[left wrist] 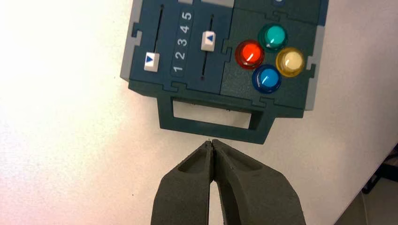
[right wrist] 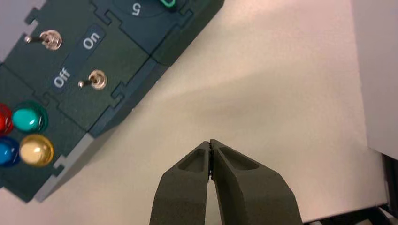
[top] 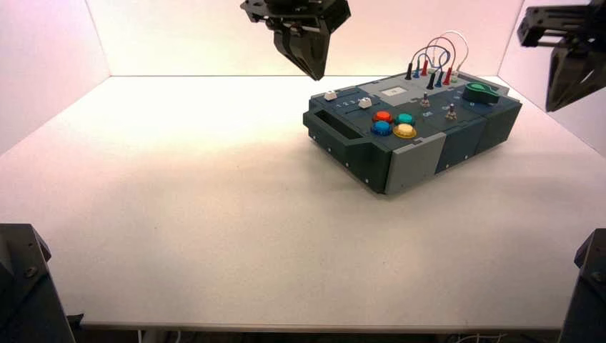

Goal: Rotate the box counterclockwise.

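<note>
The dark teal-grey box (top: 429, 136) lies flat on the white table, right of centre and turned at an angle, its handle end (top: 336, 125) facing left. It carries red, green, blue and yellow buttons (top: 393, 123), looped wires (top: 436, 57), a green knob (top: 482, 92) and a light-grey corner panel (top: 414, 163). My left gripper (top: 311, 68) hangs shut in the air above and behind the handle end, touching nothing. In the left wrist view its tips (left wrist: 211, 142) hover just off the box handle (left wrist: 211, 117). My right gripper (top: 564, 93) is shut, raised off the box's right side, over bare table (right wrist: 210, 141).
White walls enclose the table at the back and both sides. Two toggle switches (right wrist: 96, 79) sit between "Off" and "On" lettering; two white sliders (left wrist: 208, 41) flank a scale numbered 1 to 5. Dark arm bases stand at the near corners (top: 21, 286).
</note>
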